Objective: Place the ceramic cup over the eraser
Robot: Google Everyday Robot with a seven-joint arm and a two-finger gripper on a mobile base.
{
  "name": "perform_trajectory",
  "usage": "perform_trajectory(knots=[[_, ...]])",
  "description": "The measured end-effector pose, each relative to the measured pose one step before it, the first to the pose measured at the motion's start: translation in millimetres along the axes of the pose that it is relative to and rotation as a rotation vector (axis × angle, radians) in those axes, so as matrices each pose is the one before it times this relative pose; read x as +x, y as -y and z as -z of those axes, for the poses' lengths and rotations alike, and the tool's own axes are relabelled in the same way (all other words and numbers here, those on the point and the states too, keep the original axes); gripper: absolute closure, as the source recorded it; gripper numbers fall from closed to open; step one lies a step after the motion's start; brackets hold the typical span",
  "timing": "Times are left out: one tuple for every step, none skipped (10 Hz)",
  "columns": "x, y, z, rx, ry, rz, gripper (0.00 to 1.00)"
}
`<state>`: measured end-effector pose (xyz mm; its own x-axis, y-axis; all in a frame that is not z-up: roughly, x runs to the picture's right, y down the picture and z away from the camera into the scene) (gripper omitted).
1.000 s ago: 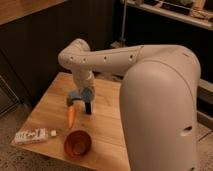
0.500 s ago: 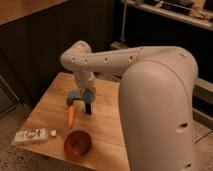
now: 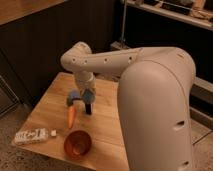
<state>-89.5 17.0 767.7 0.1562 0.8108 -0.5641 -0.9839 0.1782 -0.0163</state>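
Note:
The ceramic cup (image 3: 75, 97) is small and light blue. It sits at the end of my arm, over the middle of the wooden table (image 3: 107, 122). My gripper (image 3: 85, 102) is shut on the cup's rim, and a dark object lies on the table below it. A bottle's cap, a small white block, lies near the table's front left edge. It is well to the front left of the cup.
An orange carrot (image 3: 71, 117) lies just in front of the gripper. A red-brown bowl (image 3: 77, 144) stands at the front edge. The bottle, with a white label (image 3: 30, 136), lies left of its cap. My arm's large white body (image 3: 155, 110) fills the right side.

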Motion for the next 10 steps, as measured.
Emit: perform_trajectory(knots=[[0.39,-0.2,-2.17,0.00194,-0.00357,0.00128,1.0],[0.31,-0.06,-1.33,0.00218,-0.00283,0.00096,1.0],[0.13,-0.2,-1.03,0.00184,-0.00203,0.00103,0.99],[0.39,-0.58,-2.0,0.00501,-0.00464,0.00352,0.9],[0.12,-0.49,-1.15,0.00163,-0.00268,0.00111,0.82],[-0.01,-0.35,-0.98,0.00076,-0.00207,0.00026,0.74],[-0.07,-0.49,-1.59,0.00072,-0.00329,-0.00041,0.62],[-0.1,-0.24,-1.33,-0.00025,-0.00263,-0.00088,0.52],[0.05,-0.24,-1.21,-0.00216,-0.00376,-0.00272,0.4],[0.04,-0.26,-0.75,-0.00109,-0.002,-0.00104,0.32]])
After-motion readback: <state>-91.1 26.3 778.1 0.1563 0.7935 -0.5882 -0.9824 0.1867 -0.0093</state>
